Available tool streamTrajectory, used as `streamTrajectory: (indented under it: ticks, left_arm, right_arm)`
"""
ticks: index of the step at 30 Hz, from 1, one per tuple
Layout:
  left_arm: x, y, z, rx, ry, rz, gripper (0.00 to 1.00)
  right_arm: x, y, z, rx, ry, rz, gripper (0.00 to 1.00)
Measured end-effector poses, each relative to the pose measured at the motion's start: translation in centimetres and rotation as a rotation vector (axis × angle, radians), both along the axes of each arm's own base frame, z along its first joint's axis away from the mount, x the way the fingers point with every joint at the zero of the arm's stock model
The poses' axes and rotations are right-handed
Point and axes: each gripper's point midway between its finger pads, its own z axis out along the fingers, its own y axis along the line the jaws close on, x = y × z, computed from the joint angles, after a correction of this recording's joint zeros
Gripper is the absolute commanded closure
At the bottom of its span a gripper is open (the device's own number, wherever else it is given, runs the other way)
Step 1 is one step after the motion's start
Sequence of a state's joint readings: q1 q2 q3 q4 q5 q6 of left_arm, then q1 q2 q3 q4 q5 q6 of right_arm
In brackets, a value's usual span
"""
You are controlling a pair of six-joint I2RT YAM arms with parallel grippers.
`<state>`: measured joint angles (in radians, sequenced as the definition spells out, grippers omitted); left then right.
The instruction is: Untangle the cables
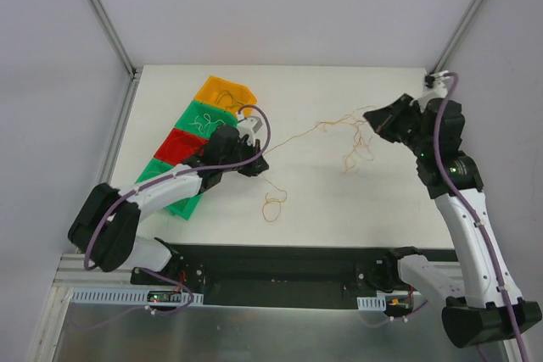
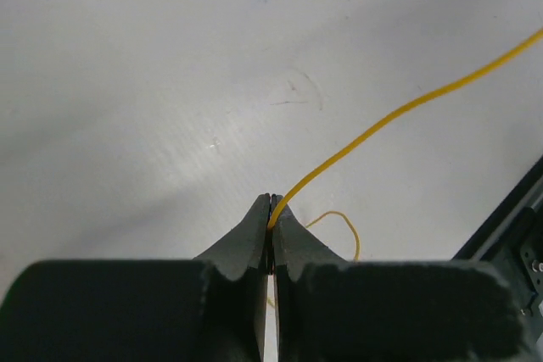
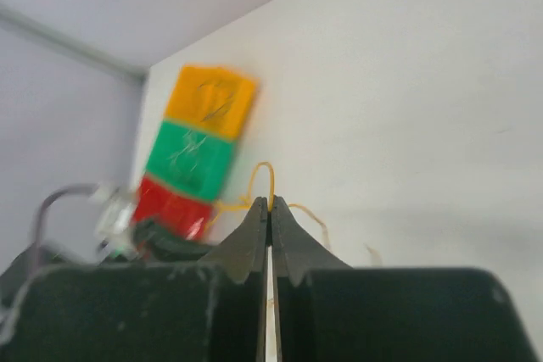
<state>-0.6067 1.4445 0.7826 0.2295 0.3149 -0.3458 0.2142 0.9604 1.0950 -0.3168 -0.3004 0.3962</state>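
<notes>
While left claw (image 2: 271,203) pinches yellow strand (image 2: 382,120), right claw (image 3: 270,206) pinches other end of cables (image 1: 355,147), stretched between both over desk (image 1: 365,209) middle; tangled clump just beside right claw, loose loop (image 1: 273,206) nearer front edge.

overhead view looks down; left wrist view skims the table (image 1: 339,209) closely.

The yellow cable (image 2: 407,107) runs off the left wrist view's right edge.
</notes>
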Motion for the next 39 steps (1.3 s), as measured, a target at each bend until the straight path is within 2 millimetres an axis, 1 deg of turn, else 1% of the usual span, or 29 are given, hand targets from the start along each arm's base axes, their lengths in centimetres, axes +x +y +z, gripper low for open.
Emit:
streamTrajectory:
  ticks: [2,3,5,6,7,9,11,13,15,16,17,18,20,22,23,25,26,27,28,30,34,36,39]
  left_arm:
    - [-0.4,1.9,0.5,0.023,-0.022,0.065,1.0]
    - [-0.5,2.7,1.1,0.031,-0.044,0.096,1.0]
    - [-0.5,4.4,3.0,0.036,-0.101,0.162,1.0]
    - [-0.4,5.2,4.3,0.032,-0.138,0.195,1.0]
    - [-0.2,6.0,5.7,0.023,-0.179,0.227,1.0]
    - [0.1,7.9,8.6,0.009,-0.261,0.292,1.0]
    - [0.4,9.6,11.3,0.016,-0.326,0.345,1.0]
    - [0.8,10.7,13.9,0.03,-0.372,0.376,1.0]
    - [1.2,11.3,17.3,0.035,-0.431,0.394,1.0]
    - [1.2,11.5,19.1,0.033,-0.459,0.397,1.0]
    - [1.1,11.6,21.0,0.025,-0.49,0.398,1.0]
    - [1.0,11.9,22.9,0.018,-0.521,0.402,1.0]
    - [0.7,12.4,26.2,0.007,-0.573,0.411,1.0]
    - [0.3,13.3,29.1,0.004,-0.626,0.436,1.0]
    - [0.1,13.7,30.0,0.006,-0.643,0.448,1.0]
    - [-0.3,14.6,31.6,0.027,-0.674,0.467,1.0]
    - [-0.4,14.9,31.9,0.038,-0.68,0.471,1.0]
    - [-0.6,15.3,32.2,0.052,-0.683,0.48,1.0]
    - [-0.7,15.6,32.5,0.068,-0.686,0.483,1.0]
    - [-1.0,15.8,33.0,0.082,-0.688,0.479,1.0]
    - [-1.5,15.6,34.2,0.077,-0.686,0.456,1.0]
    - [-1.7,15.5,34.7,0.071,-0.685,0.442,1.0]
    - [-1.8,15.4,36.1,0.066,-0.702,0.431,1.0]
  right_arm:
    - [0.7,-4.3,0.8,-0.094,-0.018,-0.204,1.0]
    - [0.9,-6.5,1.1,-0.147,-0.021,-0.307,1.0]
    - [0.9,-10.7,1.0,-0.251,-0.005,-0.494,1.0]
    - [0.7,-12.7,0.7,-0.298,0.012,-0.576,1.0]
    - [0.5,-14.2,0.3,-0.331,0.03,-0.637,1.0]
    - [0.1,-17.5,-1.1,-0.402,0.086,-0.765,1.0]
    - [-0.2,-19.8,-3.3,-0.464,0.158,-0.84,1.0]
    - [-0.3,-21.6,-5.8,-0.511,0.243,-0.882,1.0]
    - [-0.3,-22.9,-8.5,-0.534,0.324,-0.898,0.99]
    - [-0.3,-23.0,-9.8,-0.53,0.354,-0.888,1.0]
    - [-0.2,-22.7,-11.2,-0.511,0.371,-0.858,1.0]
    - [-0.1,-21.8,-12.6,-0.485,0.375,-0.814,1.0]
    - [0.3,-19.5,-14.8,-0.427,0.369,-0.715,1.0]
    - [0.5,-16.2,-17.3,-0.378,0.369,-0.582,1.0]
    - [0.4,-14.4,-18.4,-0.363,0.369,-0.51,1.0]
    - [0.1,-11.6,-20.1,-0.349,0.382,-0.4,1.0]
    - [0.1,-10.4,-20.7,-0.335,0.381,-0.358,1.0]
    - [0.1,-9.7,-21.2,-0.323,0.379,-0.335,1.0]
    - [0.2,-9.4,-21.7,-0.315,0.381,-0.326,1.0]
    - [0.4,-9.5,-22.6,-0.32,0.404,-0.327,1.0]
    - [0.9,-9.8,-24.5,-0.35,0.466,-0.335,1.0]
    - [1.1,-10.0,-24.9,-0.363,0.481,-0.34,1.0]
    - [1.4,-10.1,-24.8,-0.369,0.472,-0.347,1.0]
